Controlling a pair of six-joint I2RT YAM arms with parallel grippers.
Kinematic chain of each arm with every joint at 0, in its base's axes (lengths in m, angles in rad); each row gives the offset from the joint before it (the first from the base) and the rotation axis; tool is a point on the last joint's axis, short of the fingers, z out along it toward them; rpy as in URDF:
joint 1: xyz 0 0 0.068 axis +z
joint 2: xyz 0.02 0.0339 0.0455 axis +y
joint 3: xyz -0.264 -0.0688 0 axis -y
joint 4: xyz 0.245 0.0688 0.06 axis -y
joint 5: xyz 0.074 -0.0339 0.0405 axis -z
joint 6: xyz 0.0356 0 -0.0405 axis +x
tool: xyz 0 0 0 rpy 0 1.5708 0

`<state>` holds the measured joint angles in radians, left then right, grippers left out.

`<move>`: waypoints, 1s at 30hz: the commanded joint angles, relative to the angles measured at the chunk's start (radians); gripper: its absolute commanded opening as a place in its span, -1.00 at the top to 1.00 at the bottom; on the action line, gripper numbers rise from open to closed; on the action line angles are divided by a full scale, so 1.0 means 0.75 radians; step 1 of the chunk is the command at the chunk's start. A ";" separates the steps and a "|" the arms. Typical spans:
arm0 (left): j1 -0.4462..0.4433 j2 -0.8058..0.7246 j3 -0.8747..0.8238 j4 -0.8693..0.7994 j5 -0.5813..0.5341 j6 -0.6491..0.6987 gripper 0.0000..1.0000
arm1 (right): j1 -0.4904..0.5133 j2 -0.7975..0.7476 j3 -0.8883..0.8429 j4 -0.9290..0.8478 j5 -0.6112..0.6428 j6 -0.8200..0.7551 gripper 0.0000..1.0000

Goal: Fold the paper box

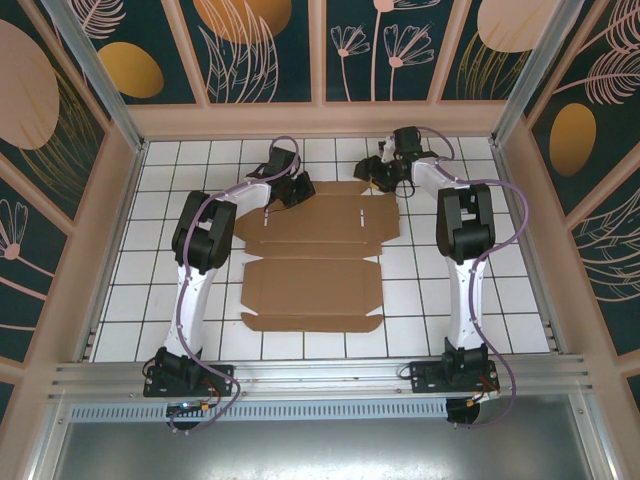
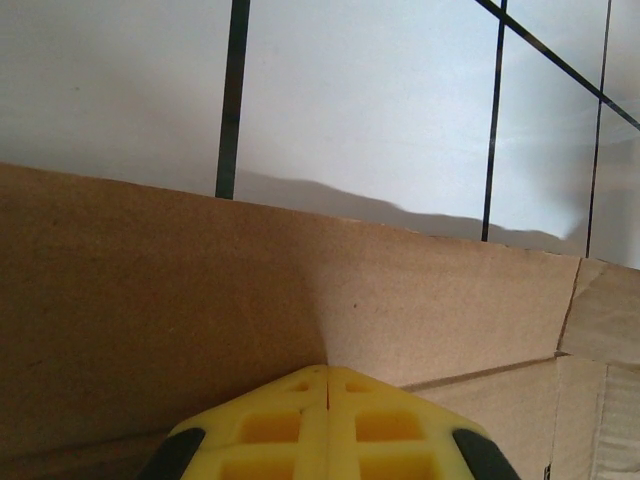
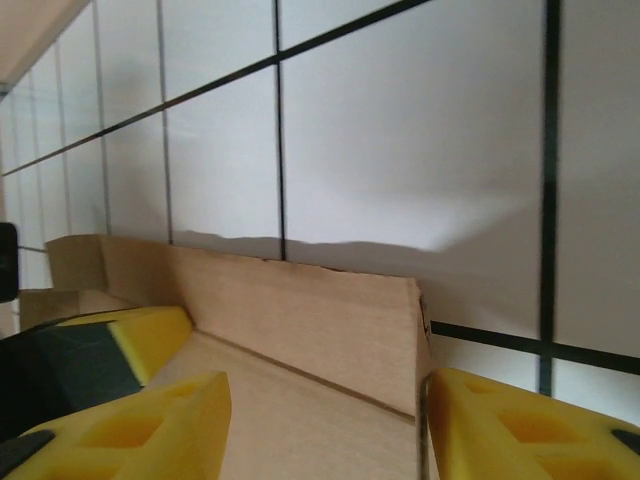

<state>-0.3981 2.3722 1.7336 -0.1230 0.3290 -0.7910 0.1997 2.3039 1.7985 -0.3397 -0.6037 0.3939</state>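
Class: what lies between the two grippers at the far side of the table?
The far flap of the paper box spans the stretch between left gripper and right gripper, as the top view shows; the right wrist view shows it raised.

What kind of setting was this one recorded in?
Probably a purpose-built robot test cell, not a home or shop: a white gridded tabletop, aluminium frame posts at the corners, and floral-printed wall panels enclosing the work area.

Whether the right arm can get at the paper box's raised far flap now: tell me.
Likely yes: the open right tool straddles the end of the raised flap on the paper box, with nothing in between.
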 commanded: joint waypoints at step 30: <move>0.010 -0.344 -0.092 0.003 0.059 -0.051 1.00 | 0.041 -0.275 0.074 -0.208 0.301 -0.110 -0.19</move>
<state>-0.3969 2.2047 1.7302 -0.1471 0.3420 -0.7853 0.2325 2.1998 1.9209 -0.4713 -0.4603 0.3450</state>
